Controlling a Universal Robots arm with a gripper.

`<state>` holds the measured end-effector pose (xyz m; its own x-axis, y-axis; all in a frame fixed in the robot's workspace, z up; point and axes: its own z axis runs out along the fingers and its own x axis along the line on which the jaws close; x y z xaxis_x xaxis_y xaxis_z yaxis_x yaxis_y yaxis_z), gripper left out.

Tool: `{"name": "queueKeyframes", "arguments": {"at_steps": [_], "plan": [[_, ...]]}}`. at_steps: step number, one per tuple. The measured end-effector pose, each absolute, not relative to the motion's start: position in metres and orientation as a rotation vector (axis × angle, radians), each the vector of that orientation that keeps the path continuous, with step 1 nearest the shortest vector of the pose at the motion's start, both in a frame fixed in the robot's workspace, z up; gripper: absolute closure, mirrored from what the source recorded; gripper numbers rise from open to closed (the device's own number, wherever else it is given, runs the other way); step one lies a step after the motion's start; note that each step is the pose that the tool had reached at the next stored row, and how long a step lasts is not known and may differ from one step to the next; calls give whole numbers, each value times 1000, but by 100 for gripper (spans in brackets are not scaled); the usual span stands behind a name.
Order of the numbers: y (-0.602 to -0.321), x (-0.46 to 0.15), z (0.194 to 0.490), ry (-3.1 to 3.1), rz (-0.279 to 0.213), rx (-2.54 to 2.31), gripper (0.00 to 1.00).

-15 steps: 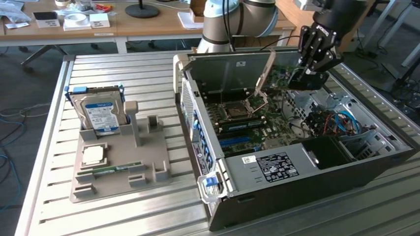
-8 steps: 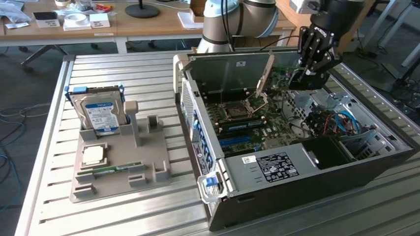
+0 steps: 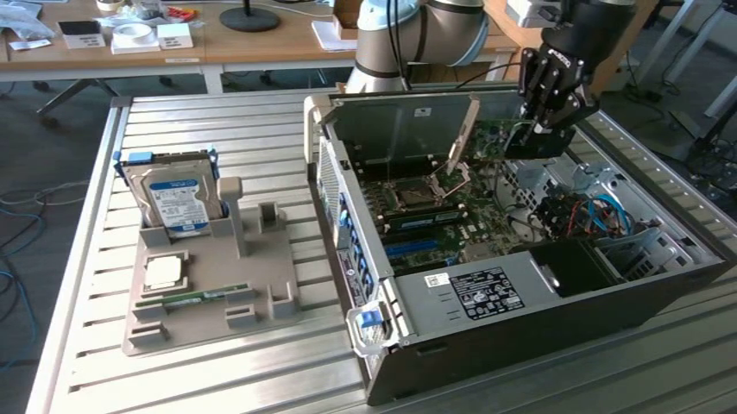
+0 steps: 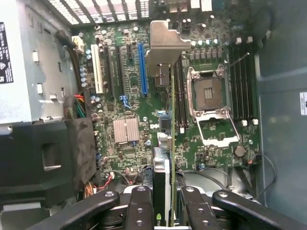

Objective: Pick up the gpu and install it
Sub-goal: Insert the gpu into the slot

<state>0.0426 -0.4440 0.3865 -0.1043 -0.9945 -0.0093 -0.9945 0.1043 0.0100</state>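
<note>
The gpu (image 3: 533,143) is a black card hanging above the open computer case (image 3: 495,297), over the motherboard (image 3: 444,211) at its far right side. My gripper (image 3: 539,121) is shut on the card's upper edge. In the wrist view the gpu (image 4: 161,167) shows edge-on between my two fingers (image 4: 139,203), and its metal bracket (image 4: 165,45) points away from the camera. The gripper (image 4: 163,196) holds it a little above the motherboard (image 4: 127,103), between the blue expansion slot (image 4: 142,69) and the empty processor socket (image 4: 209,93).
On the exterior view's left, a grey holder (image 3: 213,293) on the slatted metal table (image 3: 173,379) carries a silver hard drive (image 3: 175,197), a processor (image 3: 165,272) and a green memory stick (image 3: 193,298). Cables (image 3: 576,216) and a drive cage crowd the case's right side.
</note>
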Motion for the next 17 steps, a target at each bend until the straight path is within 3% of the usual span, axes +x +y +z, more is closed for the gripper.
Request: {"name": "queueKeyframes", "arguments": {"at_steps": [17], "plan": [[-444,28,383,2305,19,-2131,73]]}}
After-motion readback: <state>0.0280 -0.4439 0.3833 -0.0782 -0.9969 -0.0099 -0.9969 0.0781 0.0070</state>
